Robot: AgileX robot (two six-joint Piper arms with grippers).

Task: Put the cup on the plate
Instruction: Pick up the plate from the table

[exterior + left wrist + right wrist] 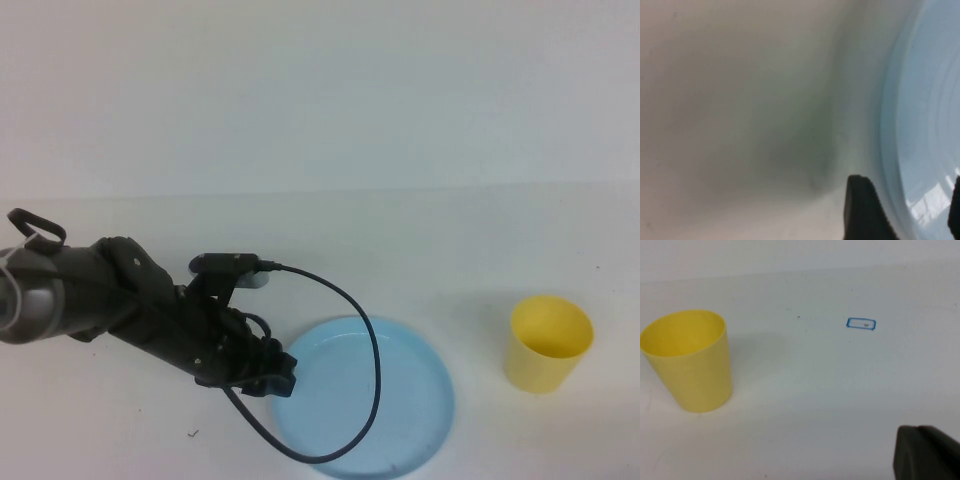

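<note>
White desk; cup upright, right of plate, apart; left pincer parted, empty, at plate's left rim; right pincer nearer cup, shut, empty

A plain white table fills the near part of the scene, its surface matte and evenly lit — shadows on it are soft and faint. Along its far edge rises a bare, pale wall, meeting the table in a straight, slightly tilted line. On the right side, a small blue-outlined rectangle marks the tabletop — a few tiny dark specks lie near it.
</note>
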